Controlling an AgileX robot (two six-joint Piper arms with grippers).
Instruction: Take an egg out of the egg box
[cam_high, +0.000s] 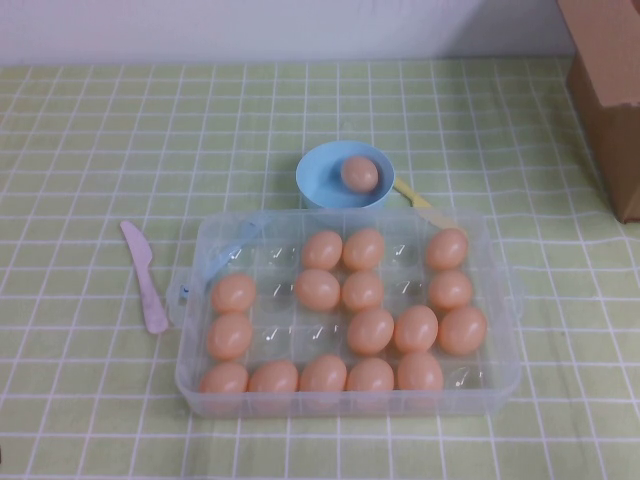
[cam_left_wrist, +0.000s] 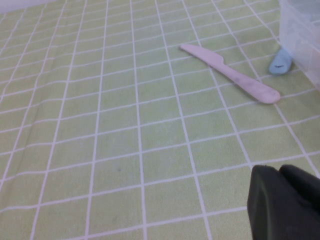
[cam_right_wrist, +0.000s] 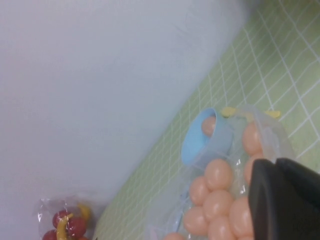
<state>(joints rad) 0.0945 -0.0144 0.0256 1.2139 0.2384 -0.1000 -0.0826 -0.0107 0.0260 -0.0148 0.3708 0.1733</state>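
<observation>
1. Clear moulded plastic egg box (cam_high: 205, 385) holds smooth peach eggs; one egg (cam_high: 359, 173) sits in the round blue bowl (cam_high: 318, 165) just behind it.
2. Left gripper (cam_left_wrist: 285, 202) is over bare checked cloth (cam_high: 80, 150) near the pink knife (cam_left_wrist: 230, 73); right gripper (cam_right_wrist: 285, 200) hangs clear of the box. Finger state: both shut on nothing.
3. Cardboard box (cam_high: 610, 90) at far right.

A green cloth (cam_high: 90, 130) with a white grid covers the table. A pale pink plastic knife (cam_high: 146, 277) lies flat on it toward the left, its blade end pointing to the far side. A small blue bowl (cam_high: 318, 180) sits near the middle. A yellow object (cam_high: 412, 195) pokes out just to the right of the bowl. A brown cardboard box (cam_high: 605, 95) stands at the far right. A clear bag (cam_right_wrist: 62, 220) of red and yellow items shows in the right wrist view.
</observation>
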